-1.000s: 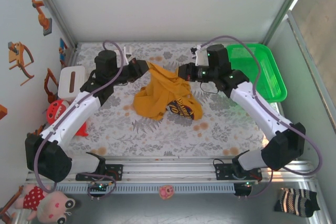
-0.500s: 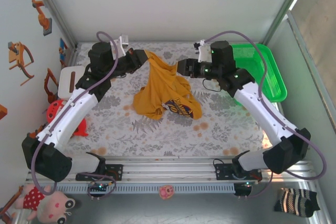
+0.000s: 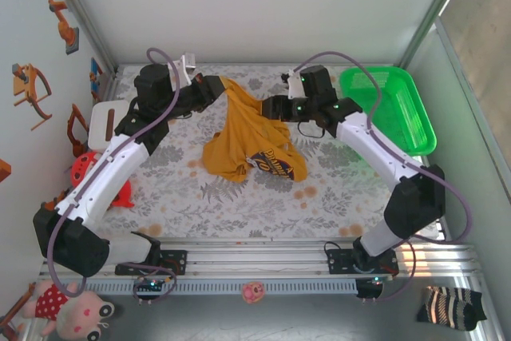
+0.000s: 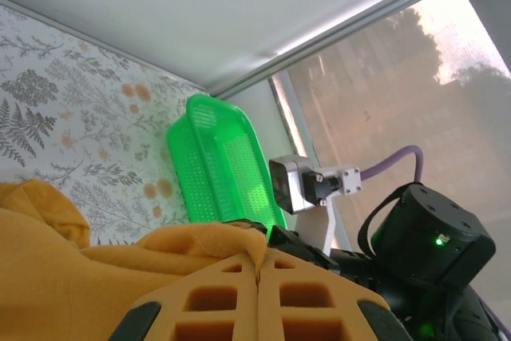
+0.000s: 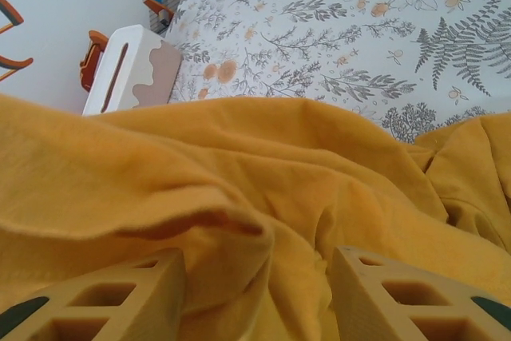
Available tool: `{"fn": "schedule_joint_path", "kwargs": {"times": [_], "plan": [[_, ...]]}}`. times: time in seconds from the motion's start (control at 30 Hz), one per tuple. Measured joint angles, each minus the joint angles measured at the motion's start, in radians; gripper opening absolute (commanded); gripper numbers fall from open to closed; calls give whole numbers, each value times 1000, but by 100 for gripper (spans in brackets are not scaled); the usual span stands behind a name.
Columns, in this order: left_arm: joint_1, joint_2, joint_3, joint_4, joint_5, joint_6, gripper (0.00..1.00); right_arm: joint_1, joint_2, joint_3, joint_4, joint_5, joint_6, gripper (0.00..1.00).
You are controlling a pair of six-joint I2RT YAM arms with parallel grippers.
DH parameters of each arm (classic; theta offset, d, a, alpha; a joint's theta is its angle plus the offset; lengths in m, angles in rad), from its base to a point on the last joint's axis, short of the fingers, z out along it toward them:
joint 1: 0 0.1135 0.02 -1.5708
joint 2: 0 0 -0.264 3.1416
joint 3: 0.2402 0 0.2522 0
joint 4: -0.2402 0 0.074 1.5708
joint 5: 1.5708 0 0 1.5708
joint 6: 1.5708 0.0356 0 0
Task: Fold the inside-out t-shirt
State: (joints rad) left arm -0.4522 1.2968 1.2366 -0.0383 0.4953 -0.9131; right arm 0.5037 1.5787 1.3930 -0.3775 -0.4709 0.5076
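Compared with a second earlier, the right gripper (image 3: 267, 108) has opened, its fingers spread astride loose cloth; the left gripper (image 3: 217, 85) stays pressed together, pinching the inside-out t-shirt (image 3: 247, 145). The shirt hangs from that pinch at the far middle of the table (image 3: 343, 197), long axis running toward the near edge, printed end nearest. Folds hide its sleeves and most lettering.

Both arms reach forward and bend inward toward each other, left gripper (image 3: 217, 85) raised with jaws pressed together on a fold of the inside-out t-shirt (image 3: 239, 137), right gripper (image 3: 267, 108) pointing left toward it, jaws apart, cloth between them.
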Motion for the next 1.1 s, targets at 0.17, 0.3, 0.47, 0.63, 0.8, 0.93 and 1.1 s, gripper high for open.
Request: {"fn": "schedule_joint_path", "kwargs": {"times": [0.17, 0.3, 0.47, 0.63, 0.8, 0.93, 1.1], "plan": [[0, -1, -2, 0, 0, 0, 0, 1, 61, 67, 19, -11, 1, 0], [4, -5, -5, -5, -2, 0, 0, -3, 58, 98, 24, -22, 0, 0], [64, -14, -5, -65, -32, 1, 0, -20, -27, 123, 3, -69, 0, 0], [171, -1, 10, -105, -22, 1, 0, -34, -158, 177, -10, -156, 0, 0], [181, 16, 89, -109, 45, 2, 0, -38, -203, 198, 0, -241, 8, 0], [193, 14, 125, -95, 69, -4, 0, -53, -199, 185, 6, -248, 24, 0], [163, 8, 128, -73, 68, -39, 0, -63, -199, 150, 36, -247, 57, 0]]}}
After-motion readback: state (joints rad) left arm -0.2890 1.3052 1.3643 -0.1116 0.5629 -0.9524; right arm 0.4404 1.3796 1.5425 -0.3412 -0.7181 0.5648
